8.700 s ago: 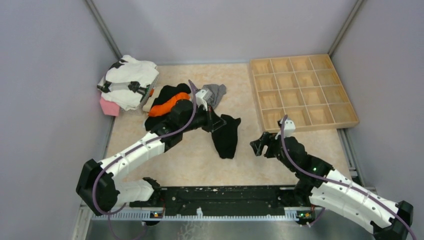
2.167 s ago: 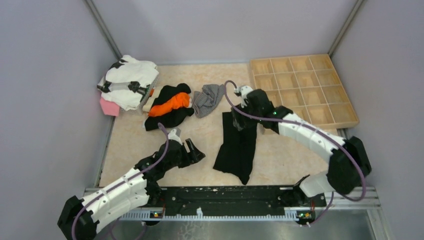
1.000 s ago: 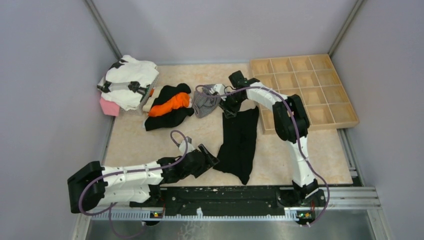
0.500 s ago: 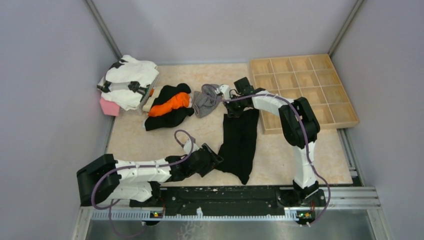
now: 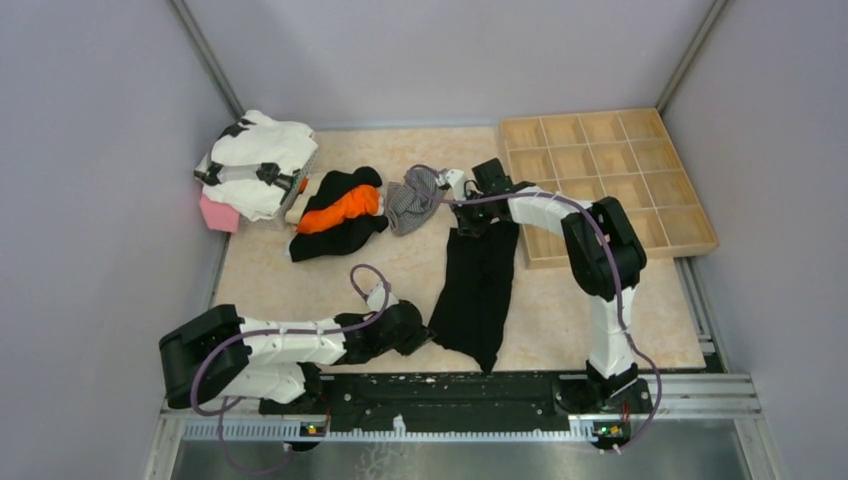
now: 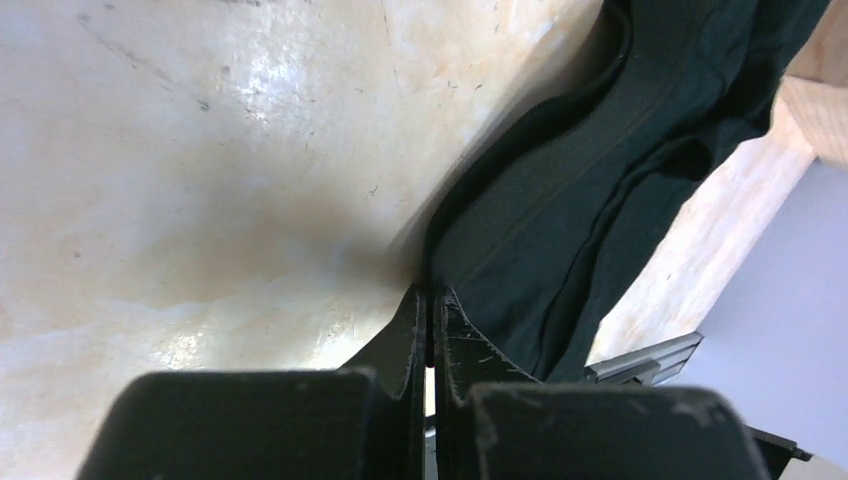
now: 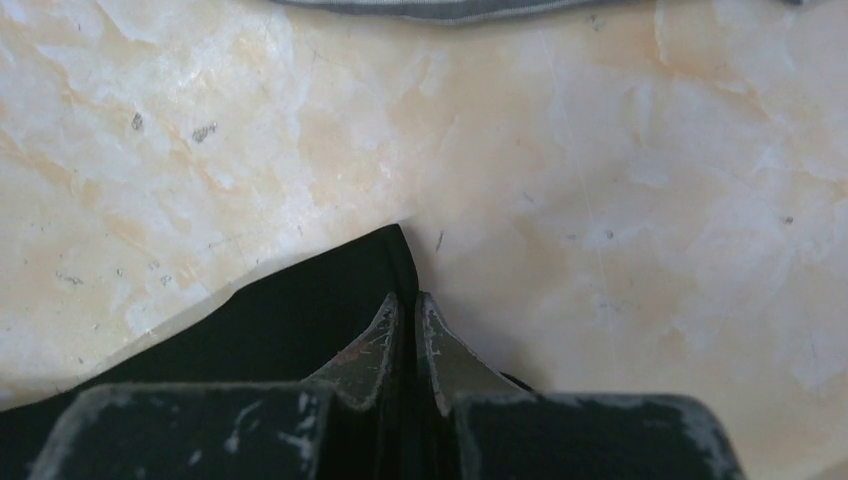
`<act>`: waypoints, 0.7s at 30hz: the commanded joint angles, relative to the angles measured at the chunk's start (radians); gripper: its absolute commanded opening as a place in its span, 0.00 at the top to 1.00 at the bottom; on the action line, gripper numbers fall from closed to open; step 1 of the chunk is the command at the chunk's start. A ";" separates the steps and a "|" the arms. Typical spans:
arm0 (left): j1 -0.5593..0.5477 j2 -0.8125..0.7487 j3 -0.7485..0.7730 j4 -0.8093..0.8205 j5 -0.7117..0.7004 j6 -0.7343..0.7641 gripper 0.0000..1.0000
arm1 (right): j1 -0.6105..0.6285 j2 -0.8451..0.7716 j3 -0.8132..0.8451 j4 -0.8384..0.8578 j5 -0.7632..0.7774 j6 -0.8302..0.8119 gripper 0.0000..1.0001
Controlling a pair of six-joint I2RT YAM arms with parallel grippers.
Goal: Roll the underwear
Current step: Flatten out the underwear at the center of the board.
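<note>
Underwear rolling has not yet begun on any piece, as far as these views show. On the table [image 5: 380, 270] the largest thing is the wooden tray [image 5: 640, 255] of square compartments at the far right corner, and every compartment in view is bare. Next in size, the black underwear [image 5: 478, 290] lies flat and drawn out long in the middle of the table, one end near the front edge and the other reaching toward the tray's near left corner. It shows no fold or coil. A heap of white clothes [image 5: 258, 160] sits at the far left corner, with a black and orange garment [image 5: 338, 215] bunched just beside it toward the middle. The grey striped underwear [image 5: 410, 200] lies crumpled just beyond the far end of the black piece, unrolled as well.

The right hand [image 5: 468, 222] has its fingers together on the far left corner of the black underwear, with cloth caught between the tips in its wrist view. The left hand [image 5: 420, 332] is closed at the near left edge, seemingly nipping the waistband there.

My reading is that the black piece is only being spread and straightened. Rolling it, placing it, and the whole job on the grey piece remain.
</note>
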 commanded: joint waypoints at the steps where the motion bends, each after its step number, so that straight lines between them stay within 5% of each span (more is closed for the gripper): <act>1: -0.004 -0.085 -0.015 -0.072 -0.091 0.023 1.00 | -0.009 -0.103 -0.058 0.069 0.014 0.079 1.00; 12: 0.000 -0.526 0.084 -0.468 -0.566 0.400 1.00 | -0.009 -0.573 -0.348 0.347 0.080 0.360 1.00; 21: 0.000 -0.750 0.258 -0.369 -0.684 1.030 1.00 | -0.008 -1.054 -0.535 0.320 0.115 0.511 1.00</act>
